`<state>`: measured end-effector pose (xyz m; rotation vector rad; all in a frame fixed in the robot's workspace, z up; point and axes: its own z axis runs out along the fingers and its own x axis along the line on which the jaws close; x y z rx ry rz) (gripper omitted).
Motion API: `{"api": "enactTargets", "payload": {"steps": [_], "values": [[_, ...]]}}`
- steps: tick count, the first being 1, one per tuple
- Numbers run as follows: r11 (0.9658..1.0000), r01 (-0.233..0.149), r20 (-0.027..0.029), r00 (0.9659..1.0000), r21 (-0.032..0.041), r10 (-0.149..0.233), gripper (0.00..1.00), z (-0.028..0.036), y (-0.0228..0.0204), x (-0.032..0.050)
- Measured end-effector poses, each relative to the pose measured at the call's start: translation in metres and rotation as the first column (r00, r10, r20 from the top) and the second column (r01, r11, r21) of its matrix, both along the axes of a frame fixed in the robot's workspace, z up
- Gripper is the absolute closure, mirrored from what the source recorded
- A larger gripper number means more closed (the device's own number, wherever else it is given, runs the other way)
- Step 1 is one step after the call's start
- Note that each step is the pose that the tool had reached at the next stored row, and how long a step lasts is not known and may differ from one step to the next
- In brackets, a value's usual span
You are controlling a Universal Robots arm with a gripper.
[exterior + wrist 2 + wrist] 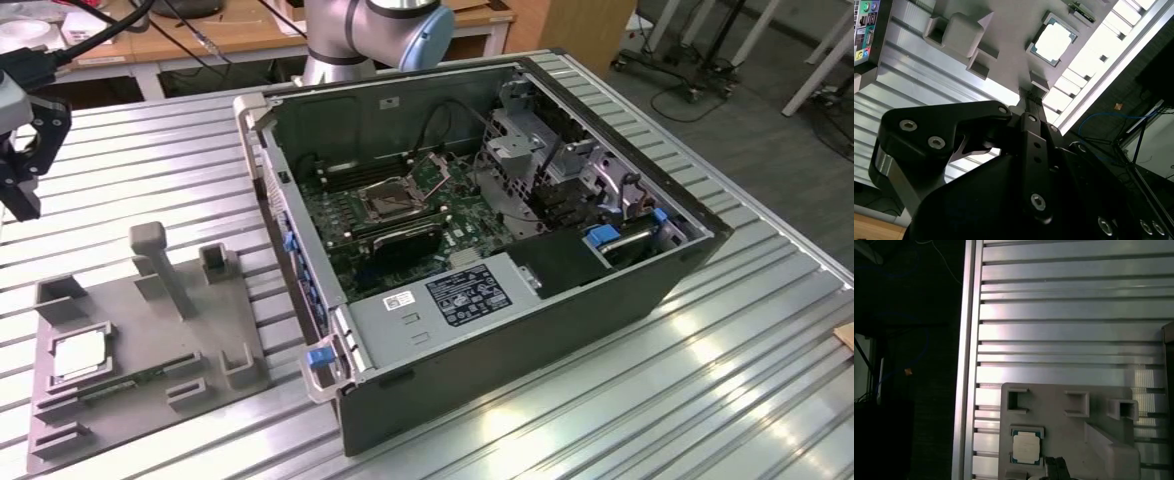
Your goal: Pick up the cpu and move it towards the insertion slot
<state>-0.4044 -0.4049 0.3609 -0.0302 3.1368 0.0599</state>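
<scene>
cpu (1025, 447): seated in grey tray (1069, 440) pocket on table (1064, 330), near the empty end effector (1028, 96); opening cannot be told.

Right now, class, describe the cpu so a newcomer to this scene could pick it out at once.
Find the open computer case; on the exterior view's left of it a grey tray lies on the ribbed table. The cpu sits flat in a square pocket of that tray. It is the small silvery square, unlike the thin green memory stick beside it.
</scene>
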Motion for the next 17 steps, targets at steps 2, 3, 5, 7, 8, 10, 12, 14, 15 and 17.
{"api": "enactTargets", "payload": {"steps": [2,3,5,7,8,10,12,14,15,17], "values": [[1.0000,0.000,0.0000,1.0000,0.0000,0.000,0.90,-0.0001,0.0000,-0.0001],[1.0000,0.000,0.0000,1.0000,0.0000,0.000,0.90,-0.0001,0.0000,-0.0001],[1.0000,0.000,-0.0001,1.0000,-0.0001,0.000,0.90,-0.0002,0.0000,-0.0002],[1.0000,0.000,-0.0001,1.0000,0.0000,0.000,0.90,-0.0011,0.0000,-0.0002],[1.0000,0.000,-0.0001,1.0000,0.0000,0.000,0.90,-0.0016,0.0000,-0.0001],[1.0000,0.000,0.0000,1.0000,0.0000,0.000,0.90,-0.0017,0.0000,-0.0002],[1.0000,0.000,0.0001,1.0000,0.0000,0.000,0.90,-0.0019,0.0000,-0.0002],[1.0000,0.000,0.0001,1.0000,0.0000,0.000,0.90,-0.0022,0.0000,-0.0003],[1.0000,0.000,0.0000,1.0000,0.0000,0.000,0.90,-0.0024,0.0000,-0.0003],[1.0000,0.000,0.0001,1.0000,0.0000,0.000,0.90,-0.0030,0.0000,-0.0004]]}}
